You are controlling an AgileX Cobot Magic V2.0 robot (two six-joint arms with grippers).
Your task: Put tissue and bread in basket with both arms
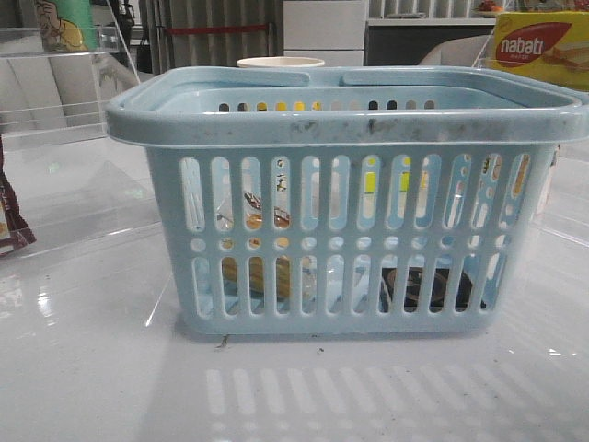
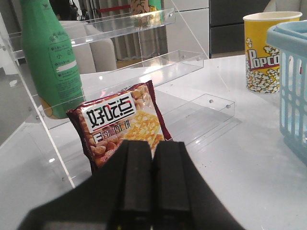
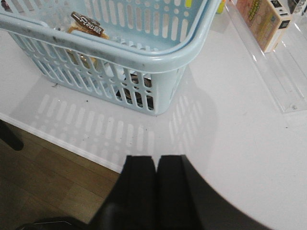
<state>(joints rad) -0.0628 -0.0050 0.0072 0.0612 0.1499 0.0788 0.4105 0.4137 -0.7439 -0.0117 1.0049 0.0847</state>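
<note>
The light blue basket (image 1: pixel 350 120) fills the front view and shows in the right wrist view (image 3: pixel 158 62) and at the edge of the left wrist view (image 2: pixel 292 86). The bread (image 1: pixel 267 276) lies inside it on the left, seen through the slots, its dark printed top in the right wrist view (image 3: pixel 88 23). The dark tissue pack (image 1: pixel 428 287) lies inside on the right, also seen through the slots (image 3: pixel 139 93). My left gripper (image 2: pixel 152 143) is shut and empty, left of the basket. My right gripper (image 3: pixel 156 158) is shut and empty above the table's front edge.
A dark red snack packet (image 2: pixel 122 124) leans on a clear acrylic shelf (image 2: pixel 144 72) with a green bottle (image 2: pixel 45 57). A popcorn cup (image 2: pixel 261 52) stands behind the basket. A yellow-and-red nabati box (image 1: pixel 538 46) is at the far right. Wooden floor (image 3: pixel 48 182) lies beyond the table edge.
</note>
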